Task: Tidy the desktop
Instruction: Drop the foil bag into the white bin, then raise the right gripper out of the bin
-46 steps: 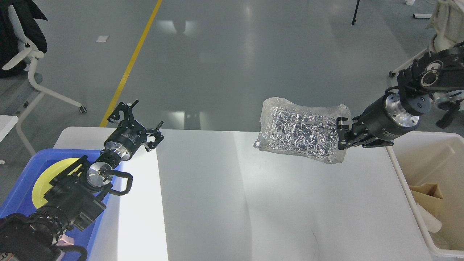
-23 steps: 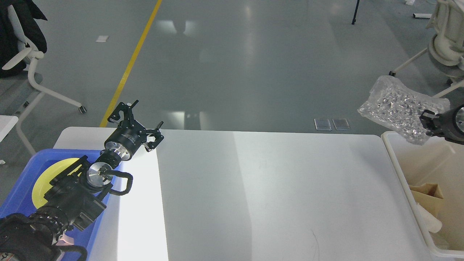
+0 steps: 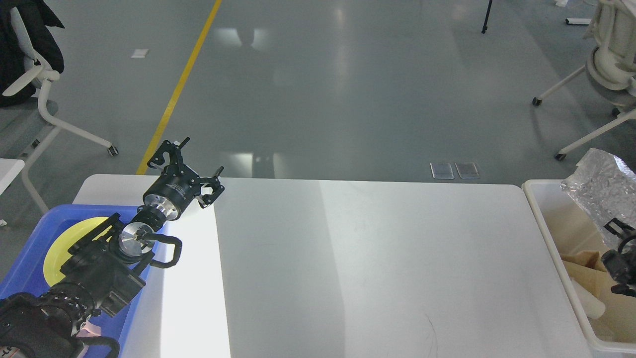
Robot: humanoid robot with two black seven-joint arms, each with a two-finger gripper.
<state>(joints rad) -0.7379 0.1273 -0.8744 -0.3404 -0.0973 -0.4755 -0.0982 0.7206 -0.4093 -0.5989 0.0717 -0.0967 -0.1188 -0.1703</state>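
Observation:
The white desktop (image 3: pixel 372 258) fills the middle of the head view. My left gripper (image 3: pixel 190 166) is open and empty, held over the desktop's far left corner beside the blue tray (image 3: pixel 25 268). My right gripper (image 3: pixel 617 233) is at the right edge of the view, above the cream-white bin (image 3: pixel 542 223), partly cut off. It is shut on the lower end of a clear bag of crinkled silver foil (image 3: pixel 598 186), which stands up from it above the bin.
A yellow plate (image 3: pixel 59 243) lies in the blue tray, partly behind my left arm. Brown paper (image 3: pixel 584 266) and white scraps lie in the bin. Office chairs (image 3: pixel 44 94) stand on the floor beyond the desktop's far edge.
My right gripper has carried the foil bag from above the desktop's right part rightward and down to above the bin. The left arm has not moved.

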